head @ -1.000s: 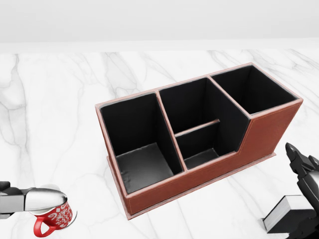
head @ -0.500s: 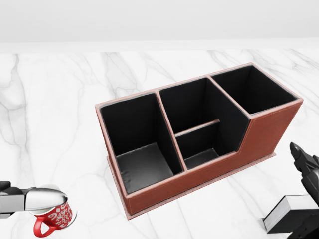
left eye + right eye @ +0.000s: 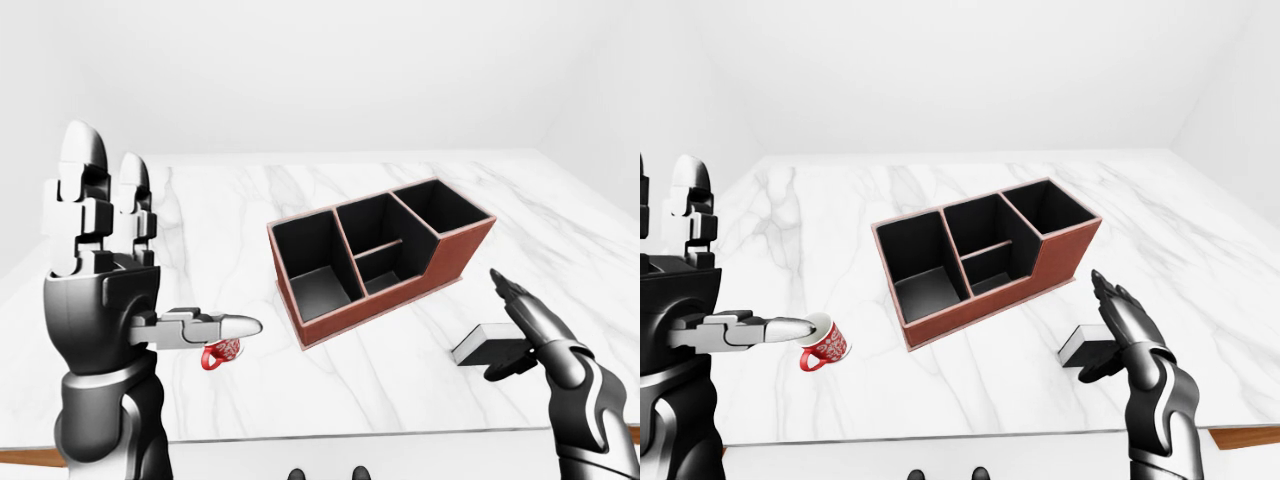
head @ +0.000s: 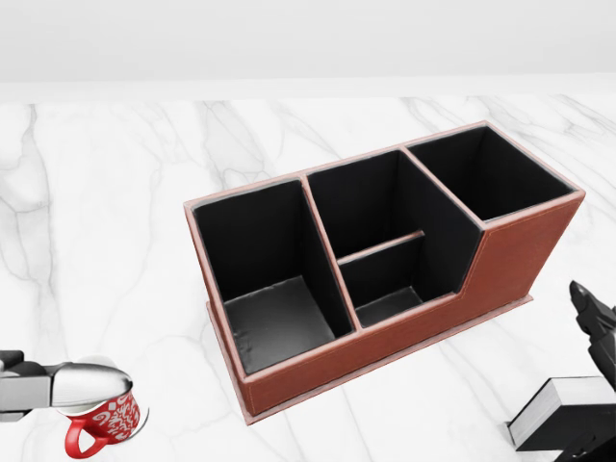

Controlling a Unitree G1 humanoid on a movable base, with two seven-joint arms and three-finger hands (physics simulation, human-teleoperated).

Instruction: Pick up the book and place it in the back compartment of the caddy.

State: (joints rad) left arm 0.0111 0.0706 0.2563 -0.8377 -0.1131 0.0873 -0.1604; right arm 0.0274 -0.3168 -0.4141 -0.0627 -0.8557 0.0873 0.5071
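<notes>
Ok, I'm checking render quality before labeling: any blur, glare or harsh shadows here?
Head view: sharp, flat light, no glare on the marble table; caddy compartments simply dark. Left-eye view: only a faint soft shadow beneath the book. Right-eye view: equally crisp, red mug clear.

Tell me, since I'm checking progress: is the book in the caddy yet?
Out. The book lies flat on the table, right of the caddy, beside the open right hand.

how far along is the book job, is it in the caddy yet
Not yet. The book lies flat on the marble table, to the caddy's lower right in the left-eye view. The right hand is open beside it, with no grip. All the caddy's compartments look empty. Grasping, lifting and placing all remain.
</notes>
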